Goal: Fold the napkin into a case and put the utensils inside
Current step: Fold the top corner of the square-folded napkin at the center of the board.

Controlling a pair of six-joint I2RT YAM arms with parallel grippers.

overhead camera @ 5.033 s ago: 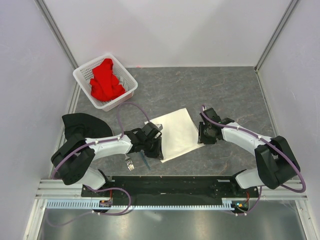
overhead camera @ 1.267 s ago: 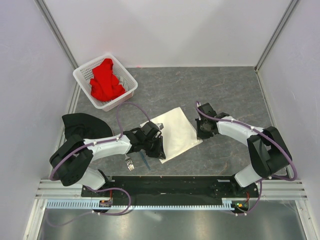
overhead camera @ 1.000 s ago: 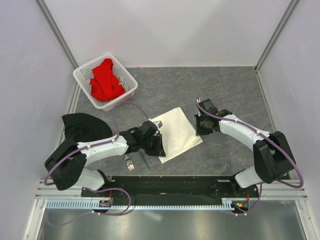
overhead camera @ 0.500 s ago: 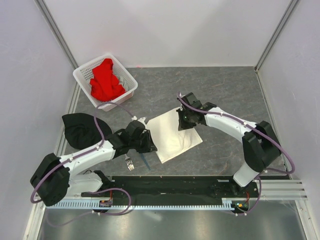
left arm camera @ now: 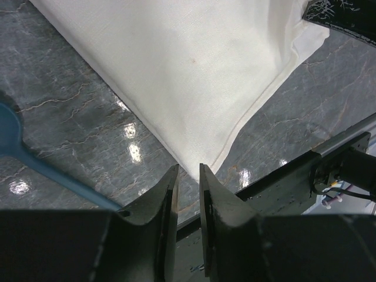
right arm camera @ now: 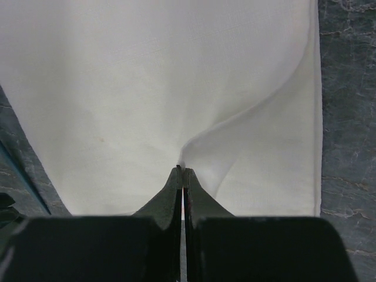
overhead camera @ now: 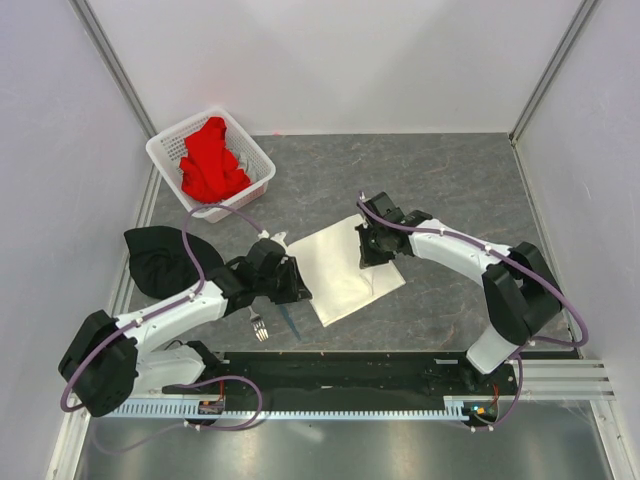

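Observation:
The cream-white napkin lies on the grey table between my two arms. My right gripper is shut on a pinch of the napkin, and the cloth rises into a ridge at its fingertips. My left gripper sits at the napkin's left side, its jaws a narrow gap apart and holding nothing. The napkin's near corner lies flat just beyond its tips. The silver fork and blue spoon lie near the front edge. The spoon also shows in the left wrist view.
A white perforated basket holding a red cloth stands at the back left. A black cloth lies at the left edge. The black base rail runs along the near edge.
My right gripper has moved left over the napkin. My left gripper has risen a little at the napkin's edge. The fork and spoon have not moved.

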